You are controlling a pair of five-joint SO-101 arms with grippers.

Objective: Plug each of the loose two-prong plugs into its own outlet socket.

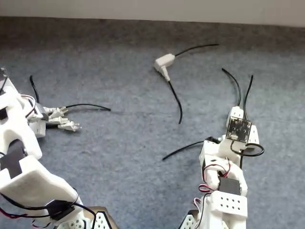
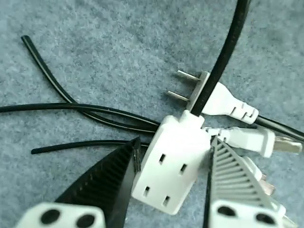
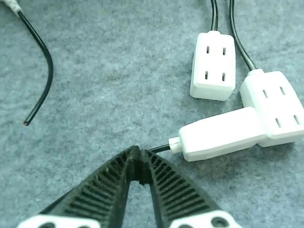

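Left claw [image 2: 175,140] open around outlet block [image 2: 166,171], among plugs [image 2: 223,102]

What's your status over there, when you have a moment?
Left gripper at an outlet block, grip unclear. Right gripper shut, empty. Loose plugs beside that block; seated plug near right gripper. Black cable lies across one loose plug.
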